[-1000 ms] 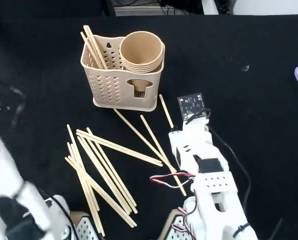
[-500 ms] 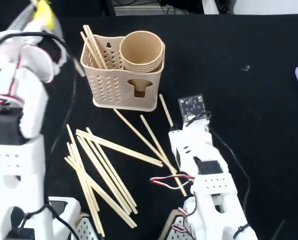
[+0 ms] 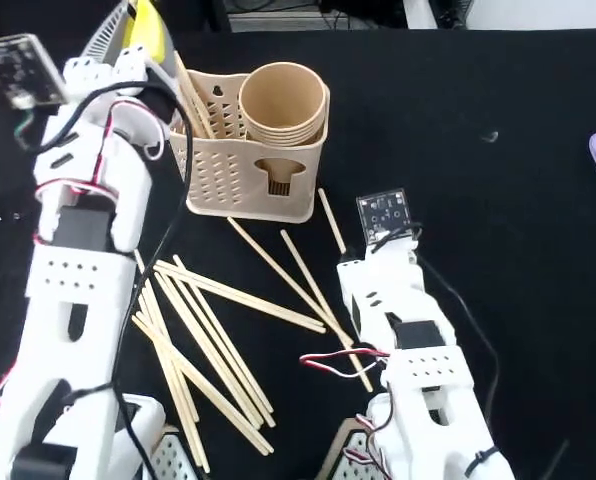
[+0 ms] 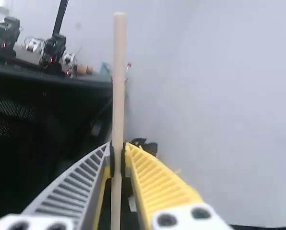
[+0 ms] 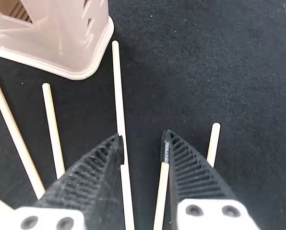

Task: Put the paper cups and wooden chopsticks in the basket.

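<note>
Left wrist view: left fingers point(image 4: 132, 153), one grey and one yellow, clenched on a held chopstick point(image 4: 118, 81). The stick sits in the slot between them. It stands straight out past both tips, blunt end well beyond.

High view: left fingers point(image 3: 146, 22) are just beside the basket point(image 3: 233, 185), off the end that holds chopsticks. The basket stands upright on the black worktop point(image 3: 498, 200). Stacked paper cups point(image 3: 283, 100) fill one compartment. Stowed chopsticks point(image 3: 193, 95) lean in the other. Loose chopsticks point(image 3: 203, 340) lie crossed on the worktop, in front of the basket and apart from it. Two more lie between that pile and the right arm point(image 3: 408, 330).

Right wrist view: right fingers point(image 5: 112, 151) released, part open, nothing grasped. The tips are low over the worktop, near a bottom corner of the basket point(image 5: 61, 38). A long chopstick point(image 5: 117, 86) runs from that corner to the inner edge of one fingertip; cannot tell whether it touches. A second chopstick point(image 5: 212, 139) passes under the other finger and comes out inside the gap. A third chopstick point(image 5: 52, 124) lies outside the gap, nearer the basket.
</note>
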Tool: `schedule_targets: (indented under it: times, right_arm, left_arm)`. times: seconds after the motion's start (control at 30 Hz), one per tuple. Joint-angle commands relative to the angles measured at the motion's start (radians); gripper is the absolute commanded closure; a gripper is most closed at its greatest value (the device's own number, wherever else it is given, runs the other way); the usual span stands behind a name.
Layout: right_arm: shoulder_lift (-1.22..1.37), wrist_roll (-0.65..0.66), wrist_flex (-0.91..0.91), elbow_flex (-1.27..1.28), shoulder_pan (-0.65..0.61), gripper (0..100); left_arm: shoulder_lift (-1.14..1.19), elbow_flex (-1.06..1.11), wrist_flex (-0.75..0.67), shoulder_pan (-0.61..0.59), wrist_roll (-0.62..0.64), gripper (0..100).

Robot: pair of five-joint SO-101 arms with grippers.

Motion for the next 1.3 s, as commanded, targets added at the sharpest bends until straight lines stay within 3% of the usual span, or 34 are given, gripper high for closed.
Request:
schedule_targets:
  times: [0.0,0.33,0.6,0.8,1.03,1.17,1.27]
  right_arm:
    - [-0.025,-0.002,-0.028,-0.008,-0.015,86.0]
    - [-0.025,-0.002,-0.028,-0.008,-0.015,85.8]
    - [-0.025,-0.002,-0.028,-0.008,-0.017,85.8]
    - [-0.025,-0.002,-0.026,-0.008,-0.017,85.8]
    - [-0.025,-0.002,-0.018,-0.010,-0.009,85.7]
    - [-0.025,0.006,0.012,-0.024,-0.012,85.7]
    - [-0.025,0.044,0.044,-0.035,-0.015,85.7]
  left_arm:
    - [0.087,-0.010,-0.038,0.005,0.005,97]
    - [0.176,-0.047,-0.026,0.015,-0.017,95]
    - [0.187,-0.177,0.313,0.015,-0.222,91]
    - [0.173,-0.274,0.402,0.007,-0.244,91]
    - [0.034,-0.449,0.764,0.005,-0.244,90]
    - [-0.052,-0.447,1.065,0.002,-0.247,90]
    - [-0.104,-0.420,1.292,-0.038,-0.287,83]
